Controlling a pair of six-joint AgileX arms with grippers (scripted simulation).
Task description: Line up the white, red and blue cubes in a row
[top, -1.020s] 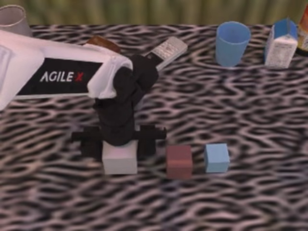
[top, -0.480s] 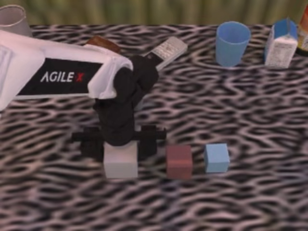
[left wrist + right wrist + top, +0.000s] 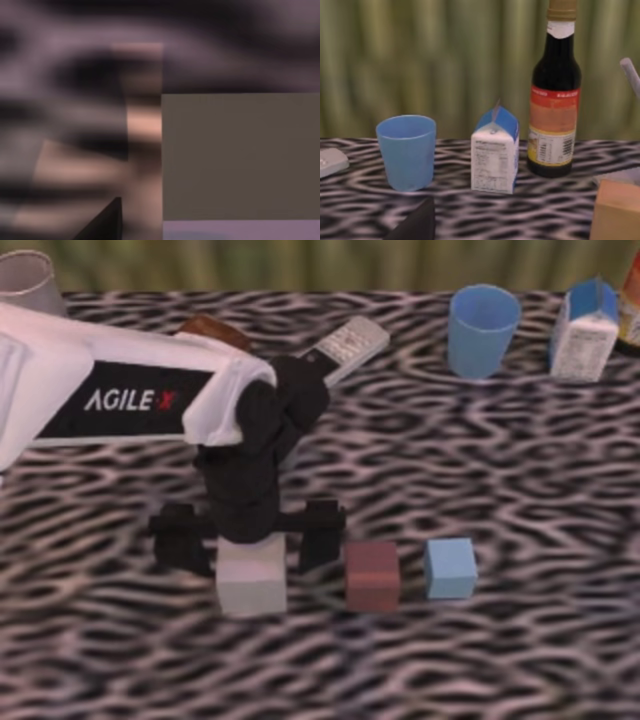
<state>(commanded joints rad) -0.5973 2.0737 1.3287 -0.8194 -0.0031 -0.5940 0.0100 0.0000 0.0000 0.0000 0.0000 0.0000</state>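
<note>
- Top view: the left gripper is hanging right over the white cube, its fingers spread wide and not touching it. The red cube and blue cube are sitting in a row to its right.
- Left wrist view: the white cube is filling much of the picture, very close.
- Right wrist view: a blue cup, a carton and a bottle are standing on the table; one of the right gripper's fingers can be seen at the bottom.

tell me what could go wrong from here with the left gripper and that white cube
1. The left gripper stands open right over the white cube, fingers either side; lifting off crookedly, one could nudge the cube out of the row.
2. The red cube sits close to the finger on that side, so a sideways drift may bump it toward the blue cube.
</note>
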